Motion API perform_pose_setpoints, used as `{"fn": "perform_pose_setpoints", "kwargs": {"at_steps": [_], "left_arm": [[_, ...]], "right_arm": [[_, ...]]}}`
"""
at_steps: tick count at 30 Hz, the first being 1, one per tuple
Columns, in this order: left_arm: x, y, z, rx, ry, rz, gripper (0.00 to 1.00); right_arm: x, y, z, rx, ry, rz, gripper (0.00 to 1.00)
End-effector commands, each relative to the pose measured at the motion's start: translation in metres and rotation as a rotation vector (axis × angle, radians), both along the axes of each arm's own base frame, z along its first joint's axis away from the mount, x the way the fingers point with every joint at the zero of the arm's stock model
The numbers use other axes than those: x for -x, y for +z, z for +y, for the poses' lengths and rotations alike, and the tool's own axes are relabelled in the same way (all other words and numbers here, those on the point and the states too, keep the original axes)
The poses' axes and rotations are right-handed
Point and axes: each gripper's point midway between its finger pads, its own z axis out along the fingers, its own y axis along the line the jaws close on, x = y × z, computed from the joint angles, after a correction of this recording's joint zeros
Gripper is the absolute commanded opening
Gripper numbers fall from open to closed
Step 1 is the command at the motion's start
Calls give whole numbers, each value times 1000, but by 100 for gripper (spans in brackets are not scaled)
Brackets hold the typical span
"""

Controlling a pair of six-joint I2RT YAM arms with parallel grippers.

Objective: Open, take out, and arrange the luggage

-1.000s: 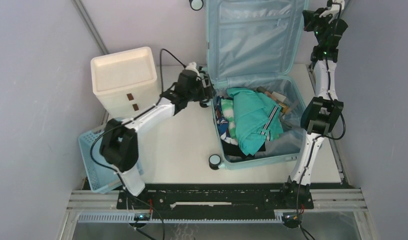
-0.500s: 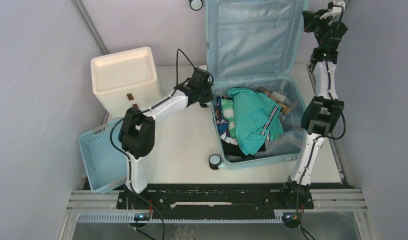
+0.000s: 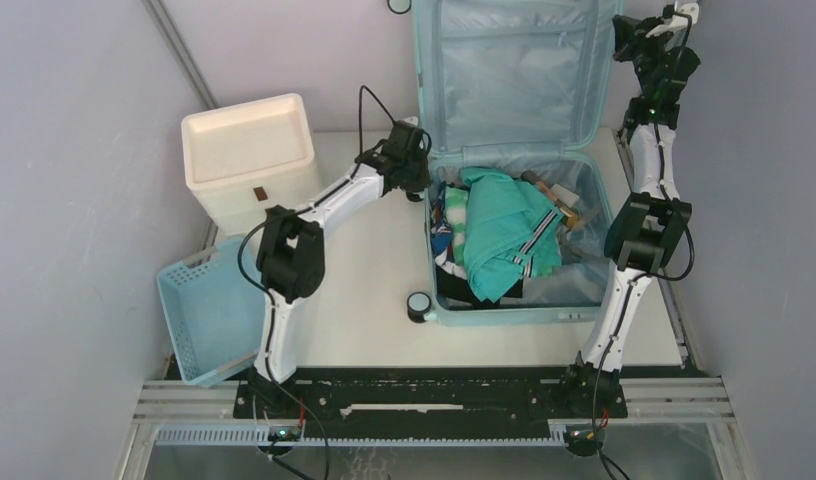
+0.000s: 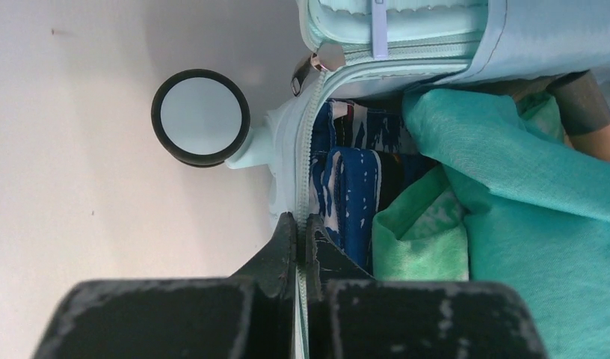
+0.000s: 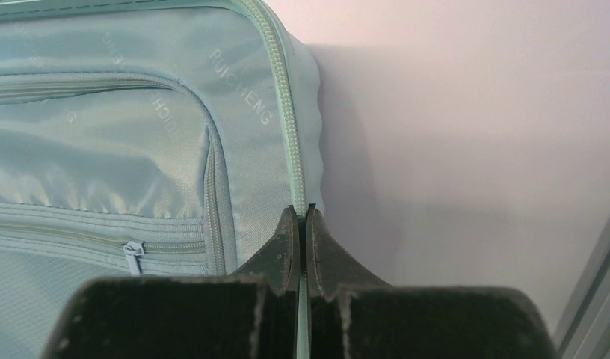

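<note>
the luggage [image 3: 504, 314] lies open on the right half of the table [image 3: 364, 270], its base reaching from near the front edge to the back edge, its lid [image 3: 509, 70] stood upright at the back. the lid is pinched at its right zipper edge by the right end effector [image 5: 303, 212], fully closed on it, seemingly so that it is stopped from falling shut. the base's left rim, just beside the rear wheel [image 4: 201, 117], is clamped by the left end effector [image 4: 303, 221], closed tight on the zipper seam, probably to steady the shell. a teal garment [image 3: 504, 235] and blue patterned cloth [image 4: 347, 194] are seen packed inside; the taking out is judged not yet begun.
</note>
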Motion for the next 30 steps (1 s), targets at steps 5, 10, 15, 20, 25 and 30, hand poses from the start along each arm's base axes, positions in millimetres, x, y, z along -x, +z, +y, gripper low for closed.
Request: {"fn": "perform_pose_setpoints", "kwargs": {"at_steps": [5, 10, 15, 20, 25, 30], "left_arm": [[-100, 107, 7, 200, 105, -332, 0], [-112, 112, 7, 249, 125, -348, 0], [-110, 119, 8, 272, 130, -348, 21], [-97, 127, 22, 237, 135, -363, 42], [-73, 152, 37, 185, 108, -411, 49], [-37, 182, 61, 59, 59, -480, 55]], "right_arm": [[36, 106, -16, 42, -150, -284, 1], [26, 96, -21, 44, -180, -283, 7], [15, 76, -29, 50, -198, -241, 19], [18, 64, -37, 47, -188, -190, 35], [33, 60, -33, 73, -107, -146, 52], [69, 66, -15, 177, -3, -113, 81]]}}
